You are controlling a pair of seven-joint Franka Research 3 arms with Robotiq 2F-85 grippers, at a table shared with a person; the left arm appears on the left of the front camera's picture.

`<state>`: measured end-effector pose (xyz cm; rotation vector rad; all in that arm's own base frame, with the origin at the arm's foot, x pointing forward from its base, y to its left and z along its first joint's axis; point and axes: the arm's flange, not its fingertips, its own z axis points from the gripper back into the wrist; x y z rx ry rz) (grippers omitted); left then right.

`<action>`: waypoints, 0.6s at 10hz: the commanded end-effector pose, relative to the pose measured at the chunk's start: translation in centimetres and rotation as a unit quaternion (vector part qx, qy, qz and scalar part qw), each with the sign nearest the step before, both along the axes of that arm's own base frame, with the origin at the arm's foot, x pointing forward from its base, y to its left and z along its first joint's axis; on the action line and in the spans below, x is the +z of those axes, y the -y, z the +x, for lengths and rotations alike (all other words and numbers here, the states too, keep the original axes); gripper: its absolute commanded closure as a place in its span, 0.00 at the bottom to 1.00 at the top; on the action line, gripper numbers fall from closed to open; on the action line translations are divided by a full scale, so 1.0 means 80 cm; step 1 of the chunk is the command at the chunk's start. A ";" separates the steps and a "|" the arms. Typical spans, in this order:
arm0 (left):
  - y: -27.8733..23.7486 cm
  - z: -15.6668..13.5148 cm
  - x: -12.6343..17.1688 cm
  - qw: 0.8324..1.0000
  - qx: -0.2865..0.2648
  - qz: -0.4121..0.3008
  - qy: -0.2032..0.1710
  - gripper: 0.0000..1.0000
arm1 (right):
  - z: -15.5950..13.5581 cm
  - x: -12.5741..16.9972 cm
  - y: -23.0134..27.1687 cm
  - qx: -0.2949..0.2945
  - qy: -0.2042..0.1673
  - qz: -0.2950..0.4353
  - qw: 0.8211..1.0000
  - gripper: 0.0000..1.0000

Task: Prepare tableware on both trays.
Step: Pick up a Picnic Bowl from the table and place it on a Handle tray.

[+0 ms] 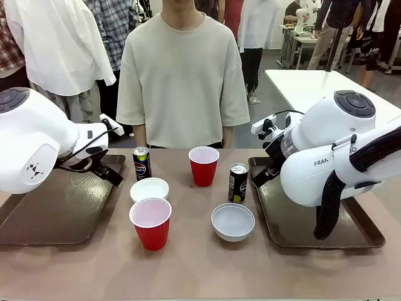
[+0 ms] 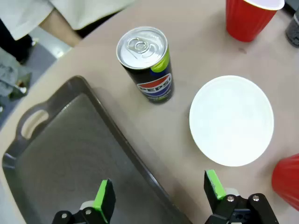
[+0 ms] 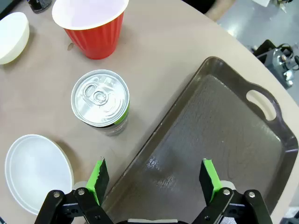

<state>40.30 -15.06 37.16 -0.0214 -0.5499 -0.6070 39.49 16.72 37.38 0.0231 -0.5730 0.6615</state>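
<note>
While left tray (image 1: 56, 207) and right tray (image 1: 294, 219) lie bare, we find cups (image 1: 203, 166) (image 1: 150, 222), bowls (image 1: 149, 189) (image 1: 233, 221) and cans (image 1: 141, 163) (image 1: 238, 182) all on the table (image 1: 188, 269) between. Left gripper (image 2: 158, 184) and right gripper (image 3: 153, 169): jaws wide, empty.

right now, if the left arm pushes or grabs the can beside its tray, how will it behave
Tall and slim, the can would likely tip and roll if pushed high. Its tab looks unopened, so it is probably full and heavy for its size. The glossy wall may slip.
</note>
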 end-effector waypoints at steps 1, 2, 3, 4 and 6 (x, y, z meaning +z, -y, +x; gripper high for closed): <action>0.000 0.000 0.000 1.000 0.000 0.000 0.000 0.00 | 0.000 0.000 0.000 0.000 0.000 0.000 1.000 0.00; 0.000 0.000 0.000 1.000 0.000 0.000 0.000 0.00 | 0.000 0.000 0.000 0.000 0.000 0.000 1.000 0.00; 0.000 0.000 0.000 1.000 0.000 0.000 0.000 0.00 | 0.000 0.000 0.000 0.000 0.000 0.000 1.000 0.00; 0.000 0.000 0.000 1.000 0.000 0.000 0.000 0.00 | 0.000 0.000 0.000 0.000 0.000 0.000 1.000 0.00; 0.000 0.000 0.000 1.000 0.000 0.000 0.000 0.00 | 0.000 0.000 0.000 0.000 0.000 0.000 1.000 0.00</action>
